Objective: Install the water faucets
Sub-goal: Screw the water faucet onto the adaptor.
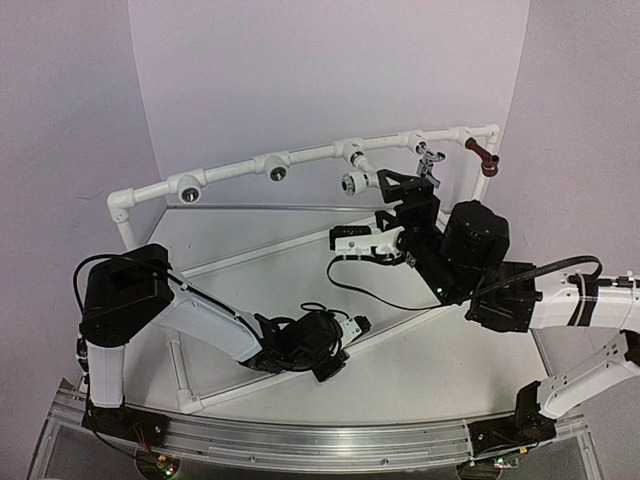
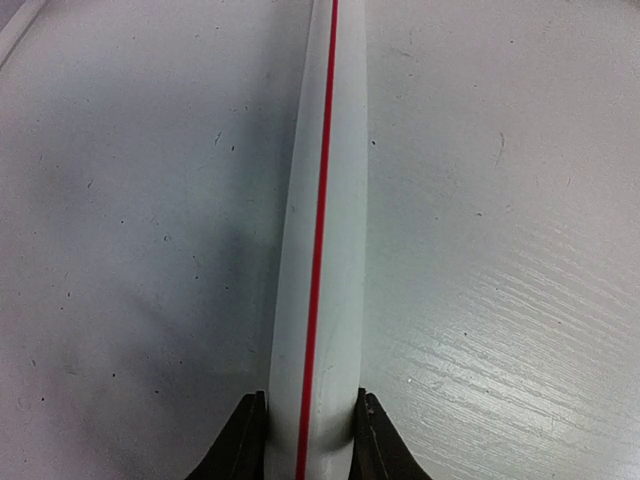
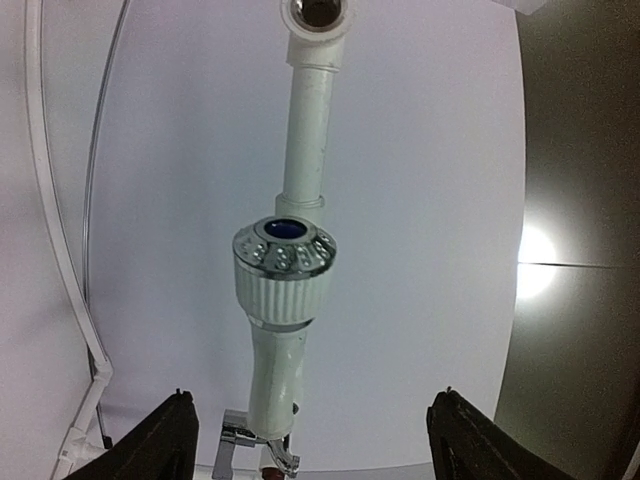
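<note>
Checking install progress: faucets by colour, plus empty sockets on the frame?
White faucet: 1
Silver faucet: 1
Red-brown faucet: 1
Empty sockets: 2
Total: 5

My left arm (image 1: 205, 325) rises from its base at the table's near-left corner, folds at the elbow and stretches low toward the middle of the table. My left gripper (image 2: 310, 440) points down at the surface, jaws clamped on a white pipe (image 2: 320, 250). My right arm (image 1: 560, 300) bends in from the near-right corner toward the far edge, wrist lifted. My right gripper (image 3: 318, 435) has its fingers (image 3: 160, 445) spread wide, touching nothing.
</note>
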